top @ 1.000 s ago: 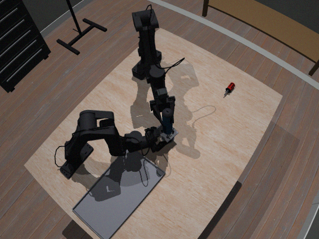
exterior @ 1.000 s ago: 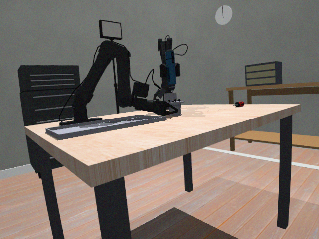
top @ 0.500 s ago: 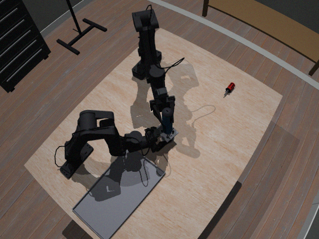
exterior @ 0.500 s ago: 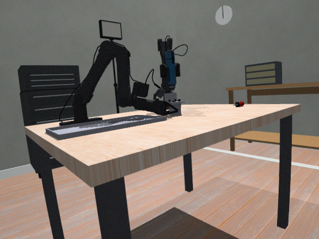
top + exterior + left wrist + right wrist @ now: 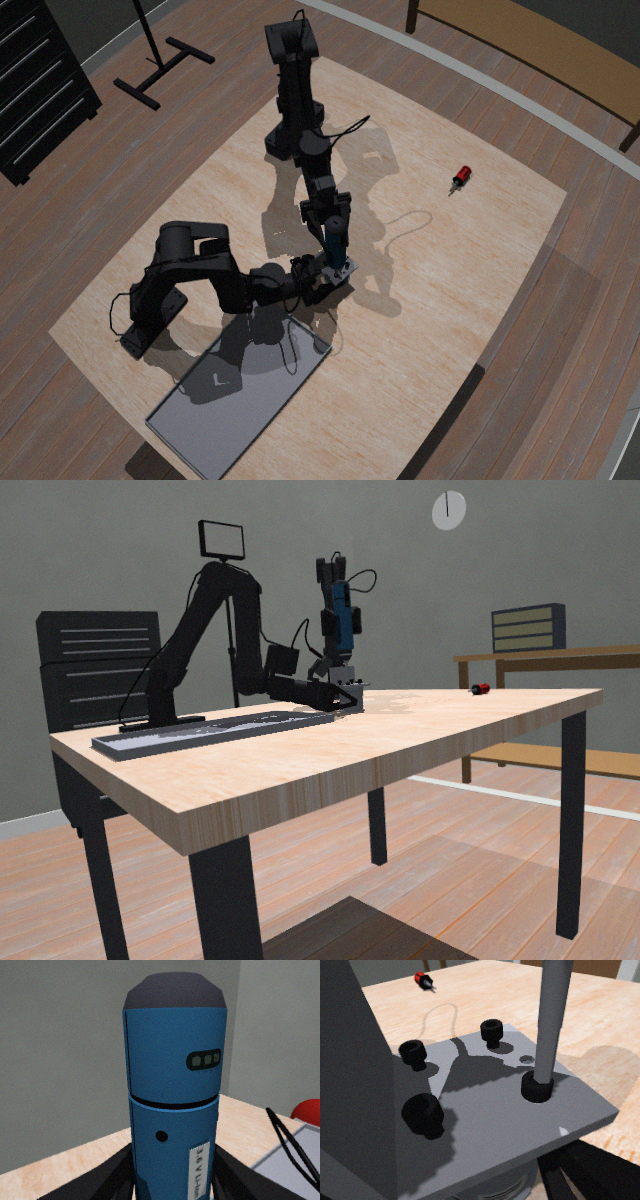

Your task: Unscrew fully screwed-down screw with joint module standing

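The electric screwdriver (image 5: 336,249) (image 5: 342,635) (image 5: 175,1077) stands upright. My left gripper (image 5: 330,233) (image 5: 342,620) (image 5: 172,1152) is shut on its blue barrel. Its bit (image 5: 552,1020) reaches the head of one black screw (image 5: 537,1091), which sits low on the bracket plate (image 5: 485,1147). Three other screws (image 5: 491,1030) (image 5: 413,1052) (image 5: 422,1112) stand raised. The joint module (image 5: 358,703) (image 5: 507,1192) stands upright on the table with the bracket (image 5: 340,675) on top. My right gripper (image 5: 347,702) is shut around the module, below the plate. The screw's socket is hidden by the bit.
A grey tray (image 5: 268,403) (image 5: 129,751) (image 5: 302,1147) lies beside the right arm. A small red screwdriver (image 5: 462,174) (image 5: 480,689) (image 5: 424,981) lies on the table, away from both arms. The two arms are close together at the module. A small open hole (image 5: 527,1059) shows in the plate.
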Controlling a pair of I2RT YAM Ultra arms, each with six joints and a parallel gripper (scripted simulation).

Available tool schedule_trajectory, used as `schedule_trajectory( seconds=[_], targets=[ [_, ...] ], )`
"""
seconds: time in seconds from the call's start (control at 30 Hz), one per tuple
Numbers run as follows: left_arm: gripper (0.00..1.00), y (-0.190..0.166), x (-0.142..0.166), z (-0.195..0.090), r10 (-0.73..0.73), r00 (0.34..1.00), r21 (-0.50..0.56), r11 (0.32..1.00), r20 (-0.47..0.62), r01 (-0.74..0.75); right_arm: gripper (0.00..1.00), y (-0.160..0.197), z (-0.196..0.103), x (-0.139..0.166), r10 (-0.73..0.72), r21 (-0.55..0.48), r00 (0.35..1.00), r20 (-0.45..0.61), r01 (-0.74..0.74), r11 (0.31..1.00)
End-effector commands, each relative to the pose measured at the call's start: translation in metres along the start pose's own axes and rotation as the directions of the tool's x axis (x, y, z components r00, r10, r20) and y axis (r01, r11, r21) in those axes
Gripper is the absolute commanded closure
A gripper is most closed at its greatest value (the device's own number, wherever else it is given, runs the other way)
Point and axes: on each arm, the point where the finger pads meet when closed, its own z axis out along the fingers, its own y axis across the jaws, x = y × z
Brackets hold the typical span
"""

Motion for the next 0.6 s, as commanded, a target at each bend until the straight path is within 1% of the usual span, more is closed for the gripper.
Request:
schedule_trajectory(
  seconds=[0.0, 0.17, 0.27, 0.37, 0.43, 0.57],
  targets=[
    [0.58, 0.004, -0.0162, -0.0011, 0.001, 0.998, -0.001, 1.0, 0.067, -0.001, 0.41, -0.0002, 0.0014, -0.0022, 0.003, 0.003, 1.0, 0.001, -0.003, 1.0],
    [0.58, 0.0041, -0.0118, -0.0028, 0.001, 0.998, -0.001, 1.0, 0.057, -0.001, 0.41, -0.0002, 0.0014, -0.0022, 0.003, 0.003, 1.0, 0.001, -0.003, 1.0],
    [0.58, 0.004, -0.0206, -0.0009, 0.001, 0.997, -0.001, 1.0, 0.079, -0.001, 0.41, -0.0002, 0.0014, -0.0022, 0.003, 0.003, 1.0, 0.001, -0.003, 1.0],
    [0.58, 0.0041, -0.0142, -0.0034, 0.001, 0.998, -0.001, 1.0, 0.064, -0.001, 0.41, -0.0002, 0.0014, -0.0022, 0.003, 0.003, 1.0, 0.001, -0.003, 1.0],
    [0.58, 0.0041, -0.0201, -0.0006, 0.001, 0.997, -0.001, 1.0, 0.079, -0.001, 0.41, -0.0002, 0.0014, -0.0022, 0.003, 0.003, 1.0, 0.001, -0.003, 1.0],
    [0.58, 0.0041, -0.0207, -0.0003, 0.001, 0.997, -0.001, 1.0, 0.08, -0.001, 0.41, -0.0002, 0.0014, -0.0022, 0.003, 0.003, 1.0, 0.001, -0.003, 1.0]
  ],
)
